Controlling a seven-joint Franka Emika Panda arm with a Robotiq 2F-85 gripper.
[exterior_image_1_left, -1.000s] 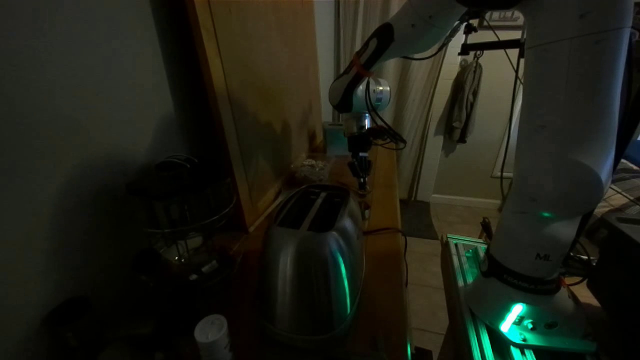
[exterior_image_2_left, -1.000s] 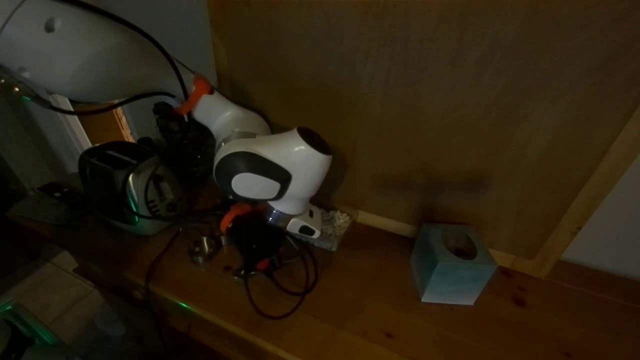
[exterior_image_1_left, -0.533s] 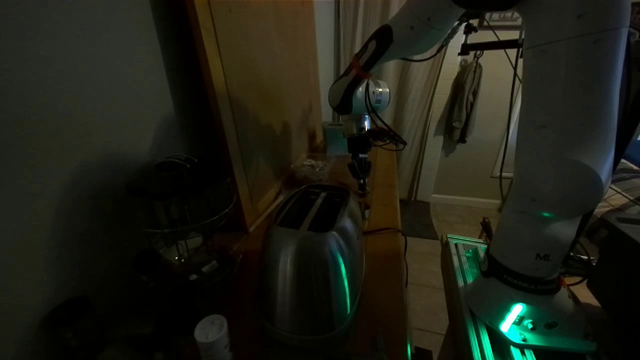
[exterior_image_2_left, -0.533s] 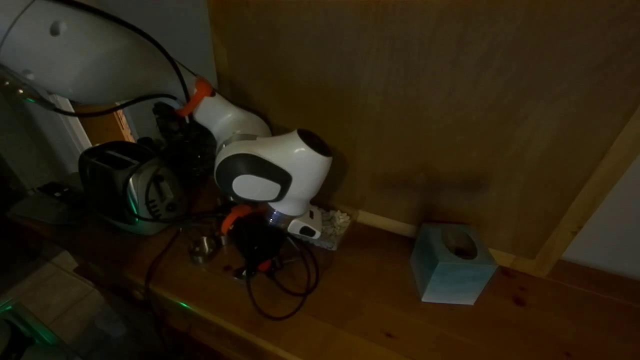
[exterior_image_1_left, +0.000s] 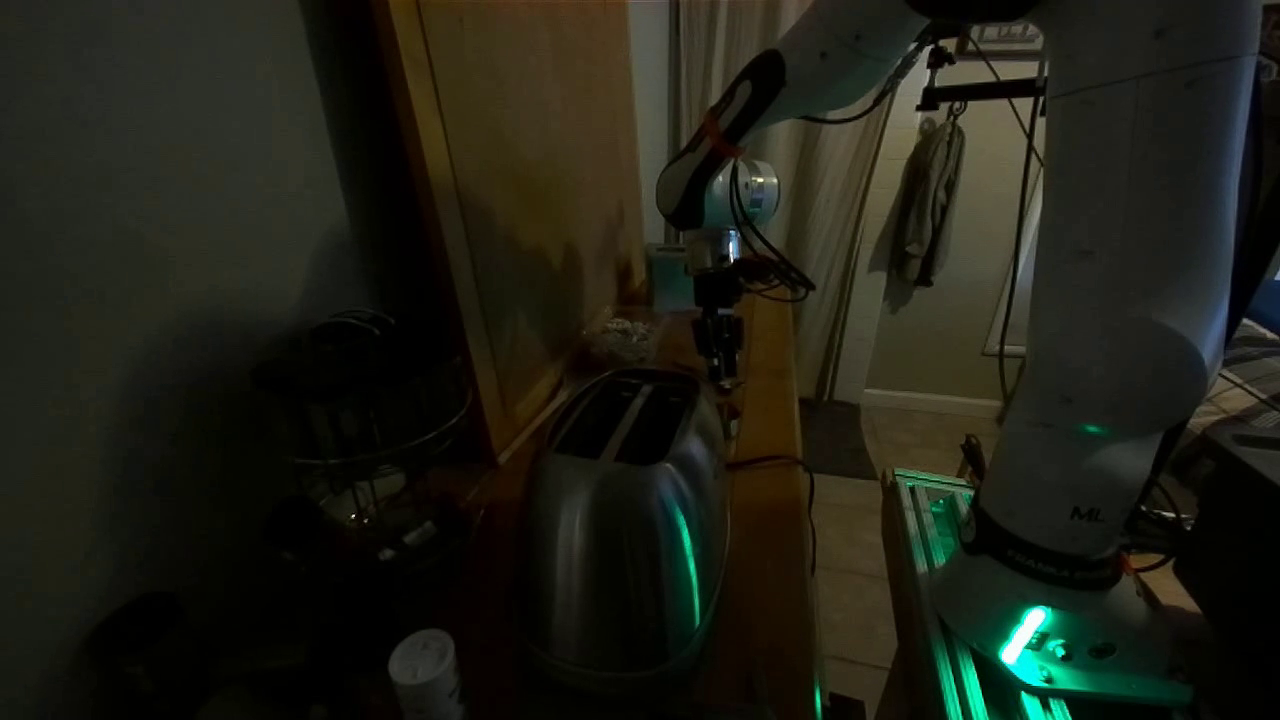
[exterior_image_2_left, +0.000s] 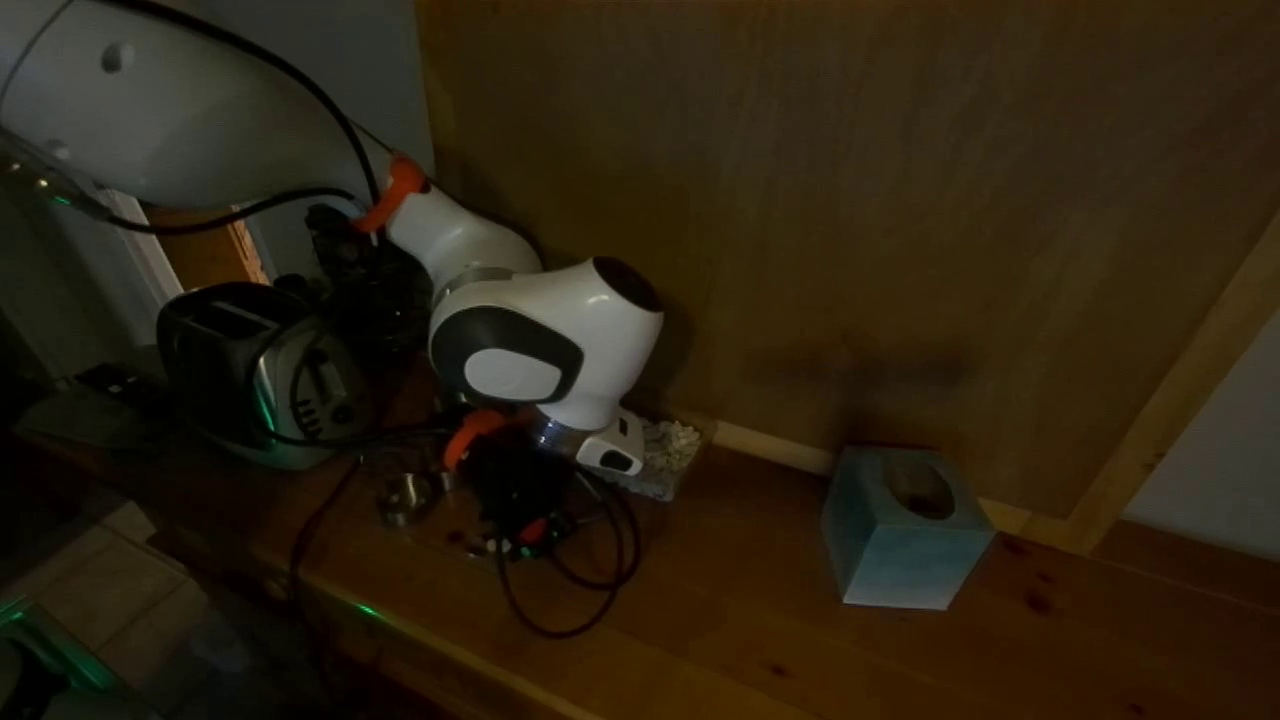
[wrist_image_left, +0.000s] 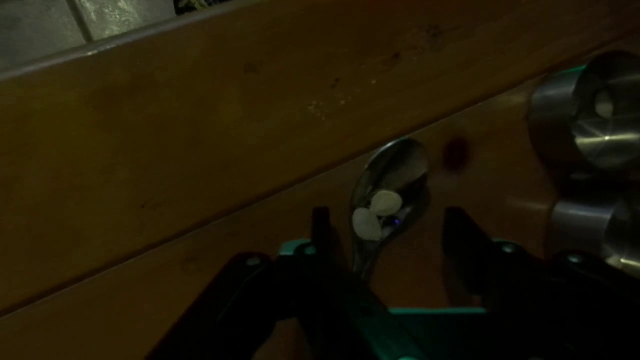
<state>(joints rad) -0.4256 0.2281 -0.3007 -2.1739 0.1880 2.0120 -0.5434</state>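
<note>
Two pale pebbles (wrist_image_left: 366, 224) (so they look) sit in the bowl of a spoon (wrist_image_left: 397, 172), which lies on the worktop (wrist_image_left: 175, 150). Hand (wrist_image_left: 386, 218) spread wide above it: in the wrist view the fingers (wrist_image_left: 321, 227) stand well apart, with the spoon's handle (wrist_image_left: 365, 257) between them, nearer the finger at that view's left. No contact seen; the hand hides the handle's end. Two steel cups (wrist_image_left: 552, 115) near.

Handling, my judgement: spoon light and stiff, hard to harm, bare metal and likely slippery. It lies low and thin, so fingertips probably need to come down close to the worktop. Best hold looks to be across the handle, a little behind the bowl; a narrow neck may roll between the pads. Pebbles loose, smooth-looking, apt to slide with any tilt. Keeping level matters more than a hard squeeze.
</note>
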